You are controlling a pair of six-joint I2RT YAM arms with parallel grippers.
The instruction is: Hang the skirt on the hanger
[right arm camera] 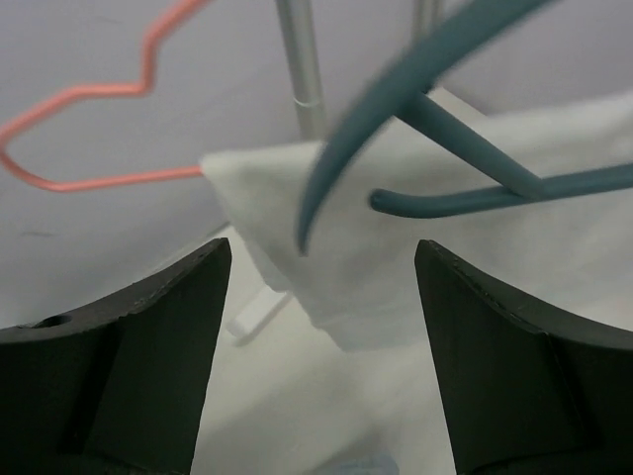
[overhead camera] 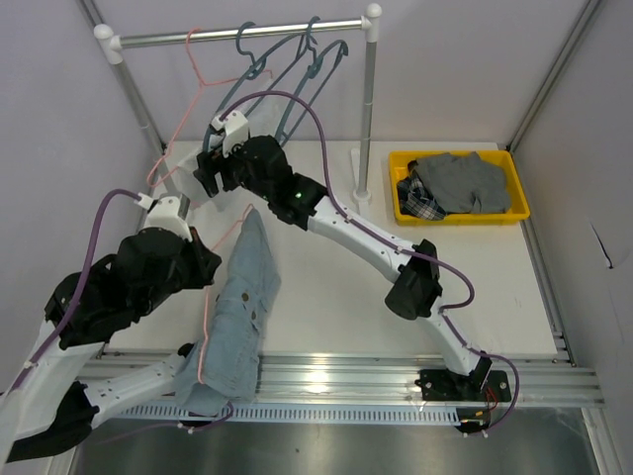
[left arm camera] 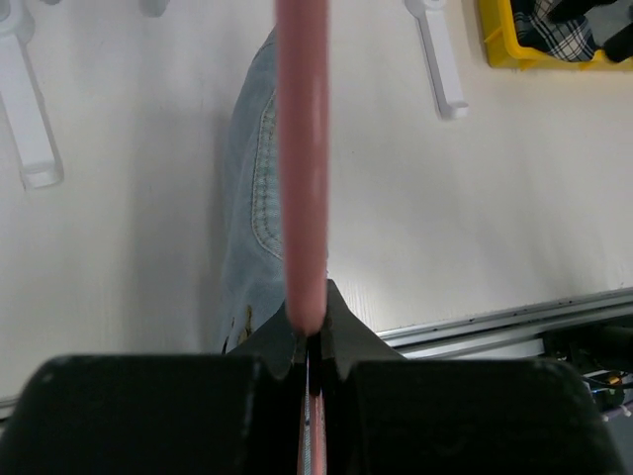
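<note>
The light-blue denim skirt [overhead camera: 242,307] drapes in a long strip over a pink hanger wire [overhead camera: 206,297], from mid-table down to the near rail. My left gripper [overhead camera: 203,259] is shut on the pink hanger. In the left wrist view the pink rod [left arm camera: 302,148] runs straight out of the shut jaws [left arm camera: 309,336], with the skirt [left arm camera: 252,198] below it. My right gripper [overhead camera: 213,168] is open and empty beside the clothes rack. In its wrist view [right arm camera: 321,247] teal hangers [right arm camera: 396,89] and a pink hanger outline [right arm camera: 99,99] are just ahead.
A clothes rail [overhead camera: 247,35] on white posts holds teal hangers [overhead camera: 297,69] and a pink hook [overhead camera: 193,45]. The rack's upright pole [overhead camera: 368,109] stands mid-table. A yellow bin [overhead camera: 401,213] of clothes sits at the back right. Metal rails [overhead camera: 396,376] line the near edge.
</note>
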